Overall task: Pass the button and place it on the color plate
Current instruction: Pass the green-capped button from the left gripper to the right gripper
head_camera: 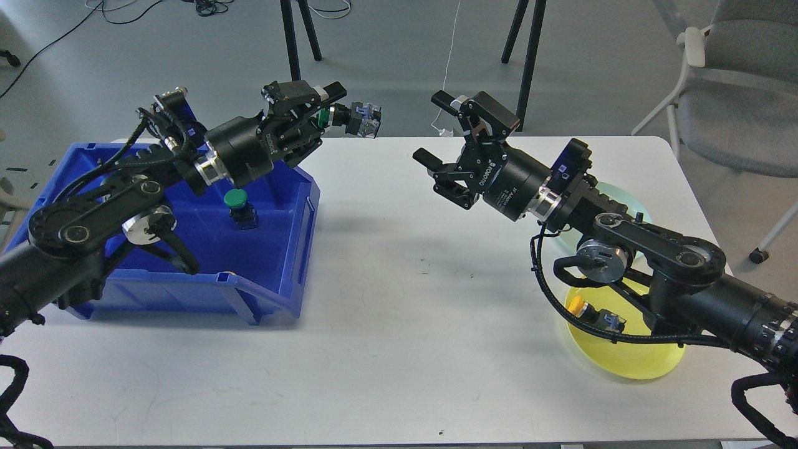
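Head view: left gripper [327,106] raised above far edge of white counter [399,324], jaws clamped on green button [349,116], its clear contact block pointing right. Right gripper [441,130] faces it across a gap, jaws wide, holding nothing. Second green button [239,207] lies inside blue bin [274,274] at left. Yellow button [592,313] rests on yellow plate [629,365] under right arm; pale green plate [623,199] behind it, mostly hidden.

Left hand [324,106] gripping apparently green button [352,118]; right hand [439,131] agape.
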{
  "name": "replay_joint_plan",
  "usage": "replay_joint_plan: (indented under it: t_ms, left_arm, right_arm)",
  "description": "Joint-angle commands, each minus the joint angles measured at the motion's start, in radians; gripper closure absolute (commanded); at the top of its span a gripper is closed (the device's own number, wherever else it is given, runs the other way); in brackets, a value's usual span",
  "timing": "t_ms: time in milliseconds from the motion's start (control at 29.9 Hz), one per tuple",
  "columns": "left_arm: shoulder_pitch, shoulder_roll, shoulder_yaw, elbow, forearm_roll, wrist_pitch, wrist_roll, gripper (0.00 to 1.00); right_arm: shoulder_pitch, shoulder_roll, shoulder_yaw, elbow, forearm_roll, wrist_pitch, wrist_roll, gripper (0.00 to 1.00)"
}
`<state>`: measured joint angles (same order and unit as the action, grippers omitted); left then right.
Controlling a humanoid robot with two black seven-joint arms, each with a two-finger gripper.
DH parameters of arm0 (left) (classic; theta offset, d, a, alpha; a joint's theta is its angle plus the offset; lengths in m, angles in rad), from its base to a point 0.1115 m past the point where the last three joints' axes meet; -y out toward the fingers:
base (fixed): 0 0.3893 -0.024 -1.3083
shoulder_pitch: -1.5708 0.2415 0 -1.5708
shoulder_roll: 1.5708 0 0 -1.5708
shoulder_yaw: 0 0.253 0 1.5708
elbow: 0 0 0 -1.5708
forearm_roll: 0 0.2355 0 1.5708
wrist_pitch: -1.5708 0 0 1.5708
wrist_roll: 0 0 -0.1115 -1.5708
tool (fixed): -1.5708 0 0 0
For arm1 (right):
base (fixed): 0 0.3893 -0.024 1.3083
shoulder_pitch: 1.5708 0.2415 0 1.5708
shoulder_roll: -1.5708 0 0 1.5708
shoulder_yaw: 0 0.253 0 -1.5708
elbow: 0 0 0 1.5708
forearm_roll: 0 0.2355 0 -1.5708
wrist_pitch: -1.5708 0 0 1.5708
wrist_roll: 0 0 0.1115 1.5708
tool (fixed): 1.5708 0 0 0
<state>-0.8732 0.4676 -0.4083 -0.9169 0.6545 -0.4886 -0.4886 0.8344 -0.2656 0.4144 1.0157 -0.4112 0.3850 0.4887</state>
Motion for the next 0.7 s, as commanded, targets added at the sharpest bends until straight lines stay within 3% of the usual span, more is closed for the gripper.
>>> replay_joint_plan:
  t_ms: [0, 668]
  left_arm:
    - [0.002, -0.018, -0.001, -0.013, -0.001, 0.0, 0.0, 0.95]
    - [0.002, -0.061, 0.008, -0.046, 0.002, 0.0, 0.0, 0.95]
  right_arm:
    - [0.0, 0.006, 0.0, -0.009, 0.0, 0.0, 0.0, 0.01]
    - [0.0, 0.054, 0.0, -0.009, 0.002, -0.008, 0.0, 0.02]
